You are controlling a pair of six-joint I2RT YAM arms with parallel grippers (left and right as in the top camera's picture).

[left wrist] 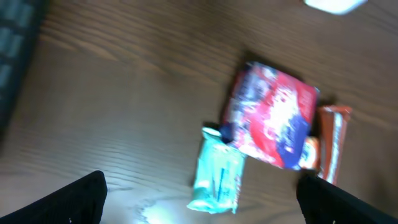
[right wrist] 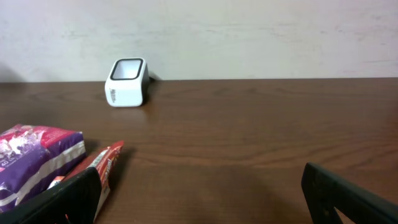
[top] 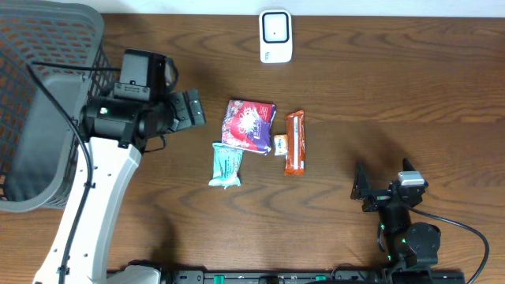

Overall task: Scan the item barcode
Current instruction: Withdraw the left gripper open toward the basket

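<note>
Left gripper [top: 192,109] is wide open and holds nothing, hovering just left of the red and purple snack bag [top: 248,124]. Teal packet [top: 226,165] touches the bag's lower left corner, with the orange bar [top: 294,142] just to the bag's right. Scanner [top: 275,36] sits at the far table [top: 394,87] edge, well apart. Right gripper [top: 361,189] is wide open and empty, near the front edge. Basket [top: 35,118] is at far left.

Overhead straight down, left wrist angled down — close, right wrist low, level — all share the purple packet [top: 248,125].
</note>
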